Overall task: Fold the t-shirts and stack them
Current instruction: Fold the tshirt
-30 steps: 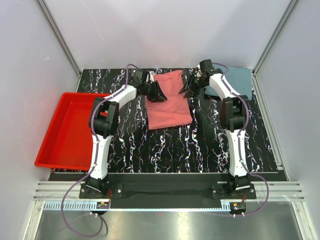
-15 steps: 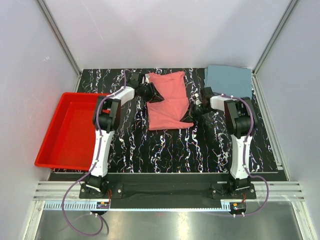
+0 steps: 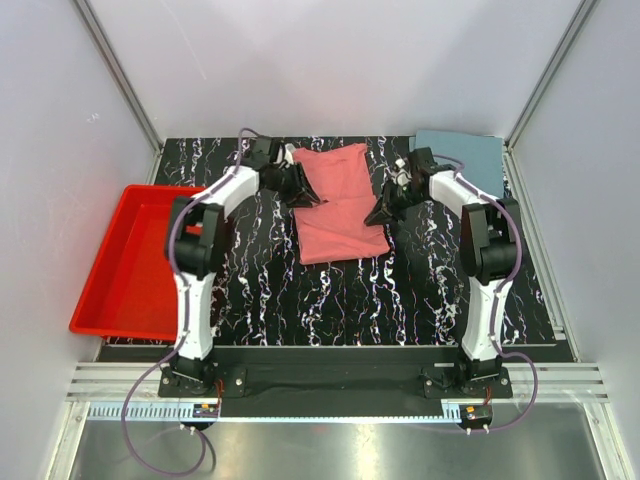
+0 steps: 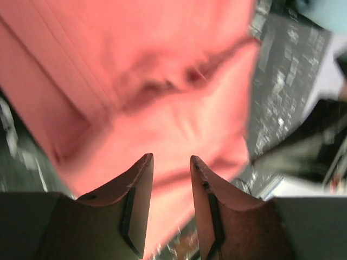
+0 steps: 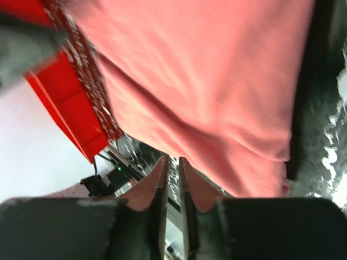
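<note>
Salmon-pink t-shirt (image 3: 340, 210) lies on the black marbled table (image 3: 330, 290), between the two grippers. It is folded to a rough rectangle, with a crease across its middle.

The left gripper (image 3: 303, 188) sits at the shirt's left edge, about level with that crease. In its wrist view the two fingers (image 4: 142, 179) stand moderately apart with nothing between them. The blurred pink cloth fills the space just ahead of the tips.

The right gripper (image 3: 381, 212) is at the shirt's right edge, close to the near corner. Its wrist view shows the fingers (image 5: 160, 179) drawn almost together, leaving only a thin slit that holds no cloth. The shirt spreads out just beyond the fingertips.

A folded blue-grey shirt (image 3: 465, 158) lies behind the right gripper, on its outer side, at the far right corner of the table. A red tray (image 3: 130, 250) sits well off the left gripper's outer side.
</note>
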